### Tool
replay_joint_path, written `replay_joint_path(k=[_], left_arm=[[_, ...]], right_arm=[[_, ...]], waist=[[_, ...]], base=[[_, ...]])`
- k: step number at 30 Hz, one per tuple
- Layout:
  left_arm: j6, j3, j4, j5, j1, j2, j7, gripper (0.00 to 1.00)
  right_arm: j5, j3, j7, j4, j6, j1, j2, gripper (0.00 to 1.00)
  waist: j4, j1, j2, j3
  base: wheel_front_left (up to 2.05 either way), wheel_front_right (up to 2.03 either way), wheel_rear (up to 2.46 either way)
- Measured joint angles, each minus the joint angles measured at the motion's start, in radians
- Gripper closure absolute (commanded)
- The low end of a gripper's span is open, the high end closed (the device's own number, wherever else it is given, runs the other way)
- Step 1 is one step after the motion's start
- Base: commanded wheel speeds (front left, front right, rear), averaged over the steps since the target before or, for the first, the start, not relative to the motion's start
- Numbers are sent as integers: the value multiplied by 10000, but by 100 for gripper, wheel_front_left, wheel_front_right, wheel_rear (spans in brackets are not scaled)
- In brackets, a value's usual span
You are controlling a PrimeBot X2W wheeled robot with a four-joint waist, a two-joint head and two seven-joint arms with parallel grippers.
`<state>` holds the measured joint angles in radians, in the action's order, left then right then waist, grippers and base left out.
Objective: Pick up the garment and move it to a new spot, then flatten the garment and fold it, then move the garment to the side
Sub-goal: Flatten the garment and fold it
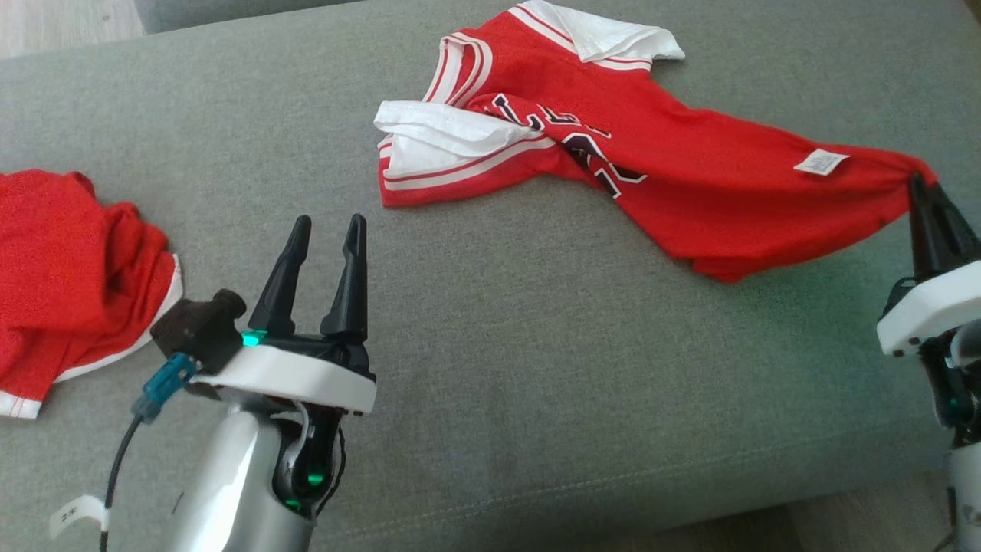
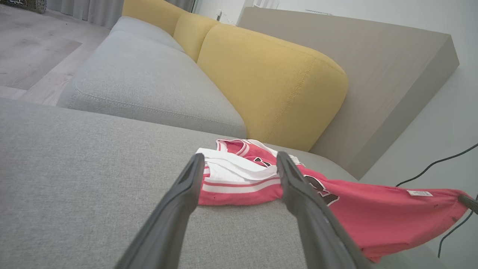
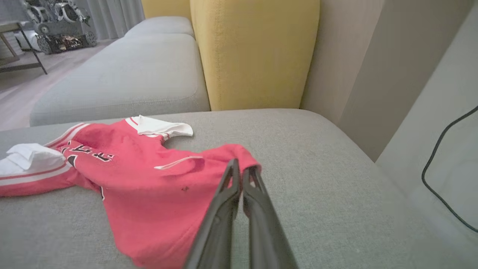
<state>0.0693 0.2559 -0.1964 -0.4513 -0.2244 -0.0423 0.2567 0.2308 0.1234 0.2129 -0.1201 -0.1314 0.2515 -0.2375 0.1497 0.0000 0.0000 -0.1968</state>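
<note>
Jersey (image 1: 674,176), red, lies crumpled on the grey sofa seat (image 1: 490,368), one corner pinched in the clenched right gripper (image 1: 917,182); the left gripper (image 1: 329,222) hovers spread and empty. Head view counts two red garments, the second garment (image 1: 69,268) at far left, while wrist views add yellow back cushions (image 2: 269,82) and a black cable (image 3: 437,164)

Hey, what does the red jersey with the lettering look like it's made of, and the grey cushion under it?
The red jersey is probably a thin synthetic knit, matte: it drapes limply and gathers into tight folds where the right gripper pinches it. The grey cushion looks like woven upholstery fabric, matte, with a flecked grain and a stitched seam near its front edge.
</note>
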Motion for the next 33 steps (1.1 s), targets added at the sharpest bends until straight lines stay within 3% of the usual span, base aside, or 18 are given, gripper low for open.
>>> replay_joint_path(k=[5, 16, 30, 31, 32, 33], left_arm=[[23, 198, -2, 10, -129, 2, 0, 0], [25, 594, 8, -163, -659, 6, 0, 0], [96, 949, 17, -395, -956, 12, 0, 0], [92, 953, 25, -449, -958, 12, 0, 0], [88, 951, 25, -468, -958, 12, 0, 0], [86, 951, 27, -474, -957, 12, 0, 0]], right_arm=[[-314, -221, -12, -456, 0, 661, -502, 100], [-1331, 422, -389, -2767, 0, 5647, -2456, 100], [-2938, -107, -1555, -6957, 0, 8699, -3275, 100], [-3072, -123, -1557, -7235, 0, 8827, -3340, 84], [-3219, -94, -1572, -7469, 0, 8881, -3367, 17], [-3354, 15, -1592, -7718, 0, 8878, -3365, 0]], waist=[[-117, 0, 0, -155], [-1247, 1, 0, -949], [-2979, 1, 0, -1670], [-3085, 1, 0, -1697], [-3170, 1, 0, -1720], [-3238, 1, 0, -1739]], base=[[0, 0, 0], [0, 0, 0], [0, 0, 0], [0, 0, 0], [0, 0, 0], [0, 0, 0]])
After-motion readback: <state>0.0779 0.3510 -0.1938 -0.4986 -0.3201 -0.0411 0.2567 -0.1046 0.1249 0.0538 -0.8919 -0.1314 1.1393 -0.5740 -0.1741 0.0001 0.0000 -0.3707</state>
